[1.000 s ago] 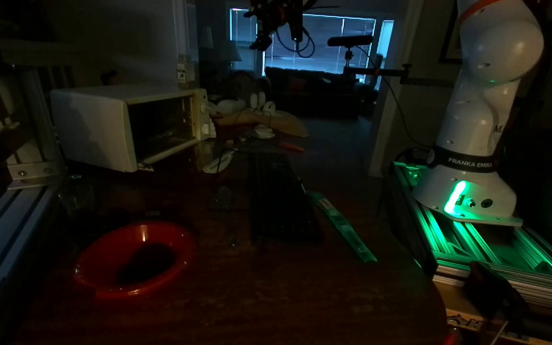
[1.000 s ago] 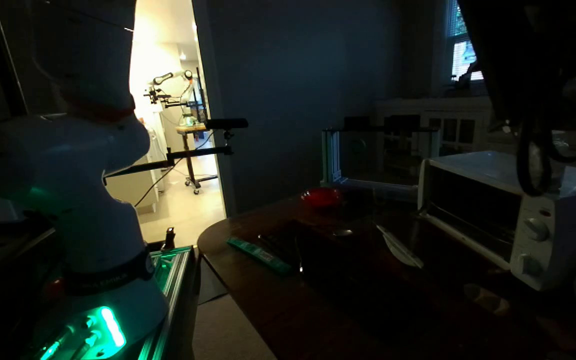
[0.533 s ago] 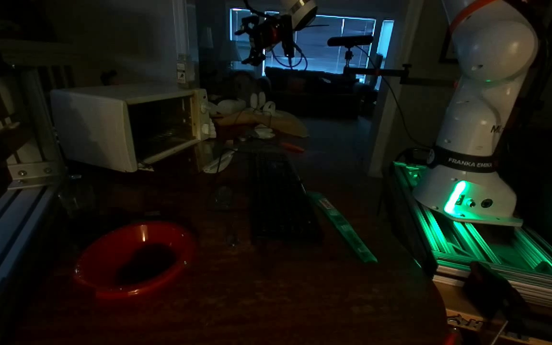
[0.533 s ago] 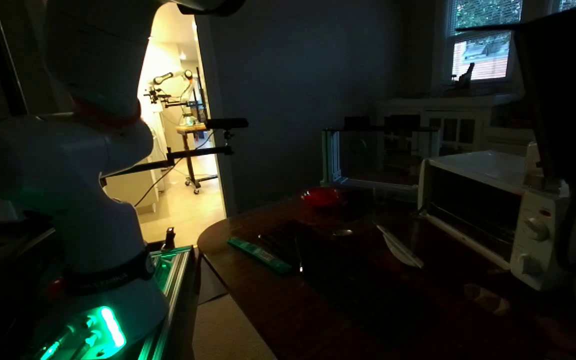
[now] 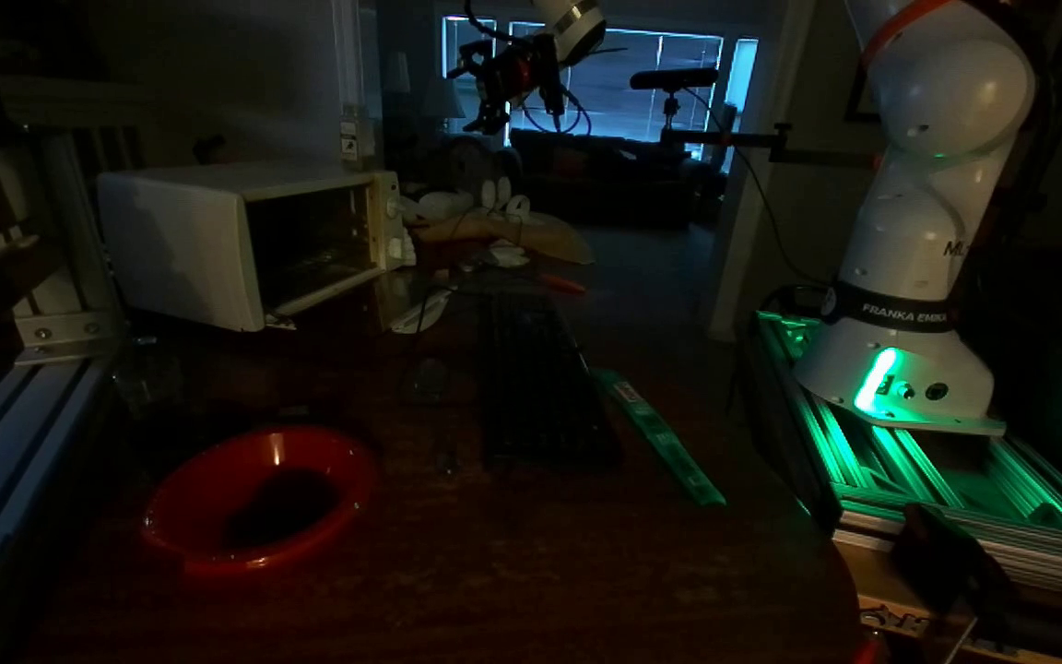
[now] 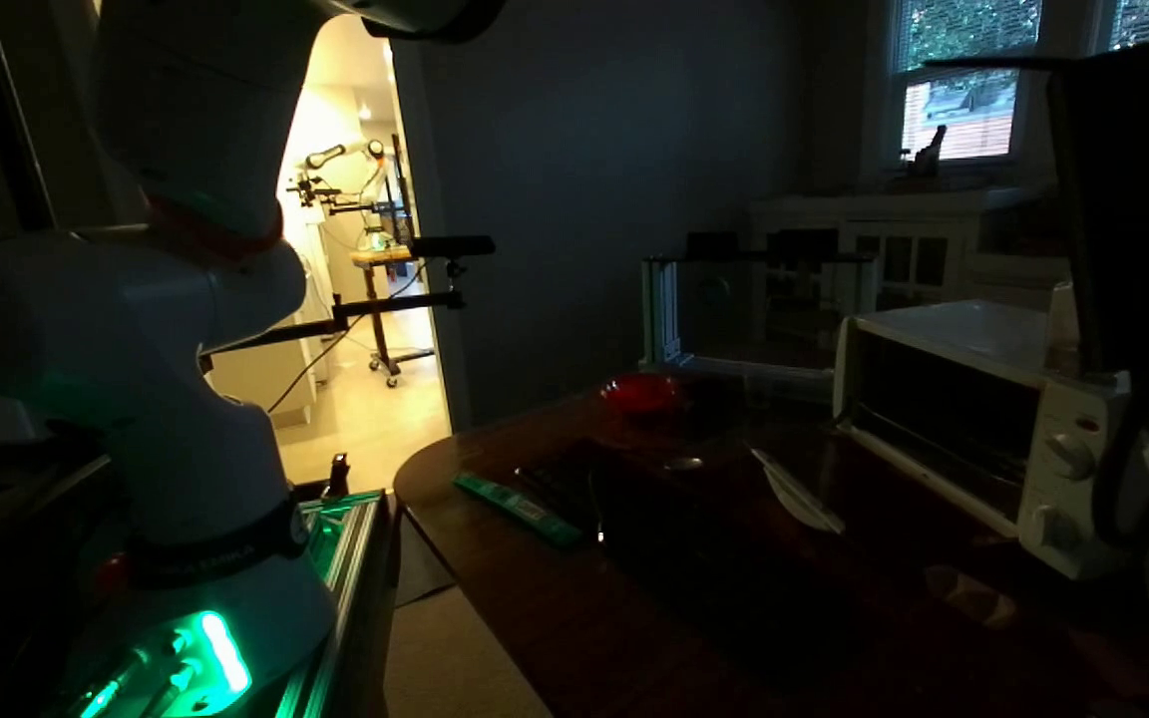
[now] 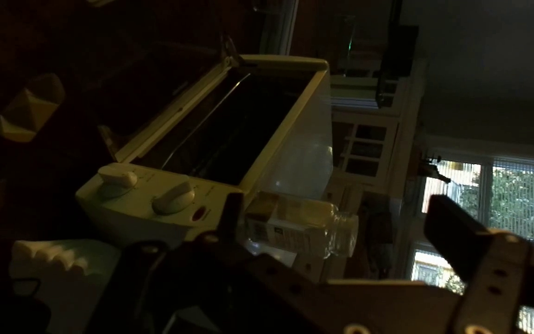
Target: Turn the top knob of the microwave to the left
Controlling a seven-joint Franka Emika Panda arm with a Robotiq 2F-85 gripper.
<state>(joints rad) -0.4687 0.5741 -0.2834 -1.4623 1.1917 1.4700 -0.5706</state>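
Note:
The white microwave (image 5: 176, 244) stands on the table and also shows in an exterior view (image 6: 963, 334) and in the wrist view (image 7: 304, 148). Its dark glass door (image 7: 155, 88) is folded down open. The top knob (image 6: 1070, 456), below the red light, is pale and shows in the wrist view (image 7: 174, 198). The lower knob (image 6: 1055, 527) sits beneath it. My gripper (image 5: 468, 100) is open and empty, in the air higher than the microwave and apart from the knobs. In the wrist view its fingers (image 7: 336, 202) are spread wide. The fingers are out of frame in an exterior view.
A clear bottle (image 7: 299, 227) stands on top of the microwave near the control side. A white ridged object (image 7: 58, 264) lies beside the control strip. A red bowl (image 5: 259, 498), a dark keyboard (image 5: 545, 387) and a green packet (image 5: 660, 438) lie on the table.
My gripper has come down and a little toward the microwave's side of an exterior view, tilting slightly. Most of the motion is in the earlier half second. The microwave and knobs look unchanged.

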